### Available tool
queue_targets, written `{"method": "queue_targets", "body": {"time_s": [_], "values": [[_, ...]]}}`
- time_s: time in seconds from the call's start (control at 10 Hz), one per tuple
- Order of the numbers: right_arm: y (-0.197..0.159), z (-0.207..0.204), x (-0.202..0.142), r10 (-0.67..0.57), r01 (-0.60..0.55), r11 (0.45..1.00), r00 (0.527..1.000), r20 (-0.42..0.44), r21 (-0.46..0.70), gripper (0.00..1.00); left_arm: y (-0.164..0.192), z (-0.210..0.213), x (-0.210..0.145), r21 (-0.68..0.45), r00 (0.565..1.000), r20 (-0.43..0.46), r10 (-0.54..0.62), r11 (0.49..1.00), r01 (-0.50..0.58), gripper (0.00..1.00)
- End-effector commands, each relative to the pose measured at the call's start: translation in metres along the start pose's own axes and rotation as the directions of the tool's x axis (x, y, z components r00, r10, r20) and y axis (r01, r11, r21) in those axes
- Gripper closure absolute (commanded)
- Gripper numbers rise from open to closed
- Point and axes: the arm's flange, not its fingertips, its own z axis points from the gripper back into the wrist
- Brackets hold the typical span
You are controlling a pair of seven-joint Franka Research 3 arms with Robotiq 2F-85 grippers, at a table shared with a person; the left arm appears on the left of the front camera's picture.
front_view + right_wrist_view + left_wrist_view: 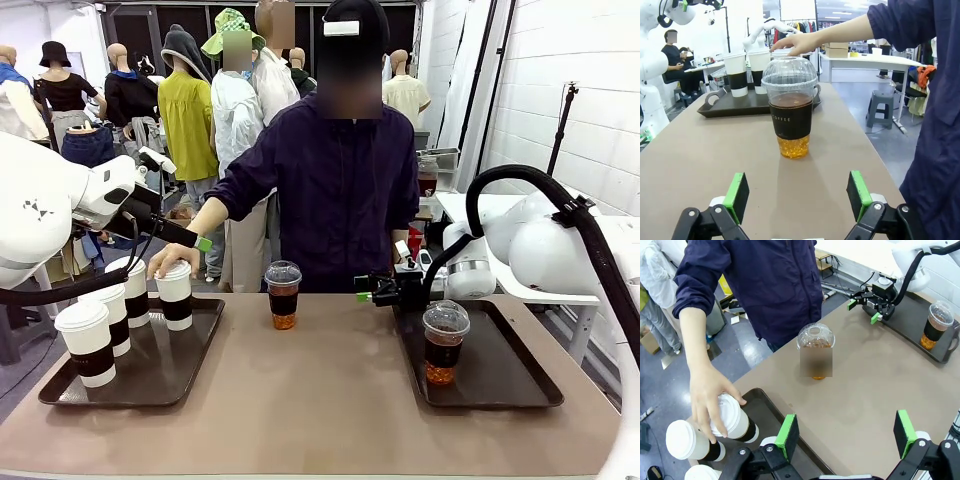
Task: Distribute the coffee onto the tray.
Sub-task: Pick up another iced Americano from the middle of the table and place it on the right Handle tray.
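Several white lidded coffee cups with dark sleeves (87, 343) stand on the left tray (150, 385). The person's hand (165, 262) rests on the lid of the rear right one (175, 297), also seen in the left wrist view (732, 419). A clear dome-lidded cup of dark coffee (283, 294) (815, 347) (791, 115) stands on the bare table at the far middle. Another clear cup (444, 343) (937, 326) sits on the right tray (510, 385). My right gripper (366, 291) (798, 196) is open, low, facing the middle cup from its right. My left gripper (201, 243) (846, 432) hangs open above the left tray's far edge.
The person stands at the far side behind the middle cup, one arm stretched to the left tray. The brown tabletop (320, 400) between the two trays holds only the middle cup. A black cable (560, 195) arches over my right arm.
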Motion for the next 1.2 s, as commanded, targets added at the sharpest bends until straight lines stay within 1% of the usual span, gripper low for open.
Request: {"method": "queue_targets", "body": {"time_s": [0.0, 0.4, 0.7, 1.1], "values": [[0.001, 0.001, 0.002, 0.001, -0.001, 1.000, 1.000, 0.001, 0.000, 0.00, 0.001, 0.000, -0.001, -0.001, 1.000, -0.001, 0.003, 1.000, -0.003, 0.00], [0.000, 0.002, 0.000, 0.000, 0.000, 1.000, 1.000, 0.000, -0.003, 0.00, 0.001, 0.000, -0.001, -0.001, 1.000, -0.001, 0.003, 1.000, -0.003, 0.00], [-0.007, -0.031, -0.001, -0.016, 0.017, 1.000, 1.000, 0.023, -0.026, 0.00, 0.001, 0.000, -0.001, -0.001, 1.000, -0.001, 0.003, 1.000, -0.003, 0.00], [-0.010, -0.068, -0.006, -0.037, 0.037, 0.999, 0.999, 0.015, 0.015, 0.00, 0.001, 0.000, -0.001, -0.001, 1.000, -0.001, 0.003, 1.000, -0.003, 0.00]]}}
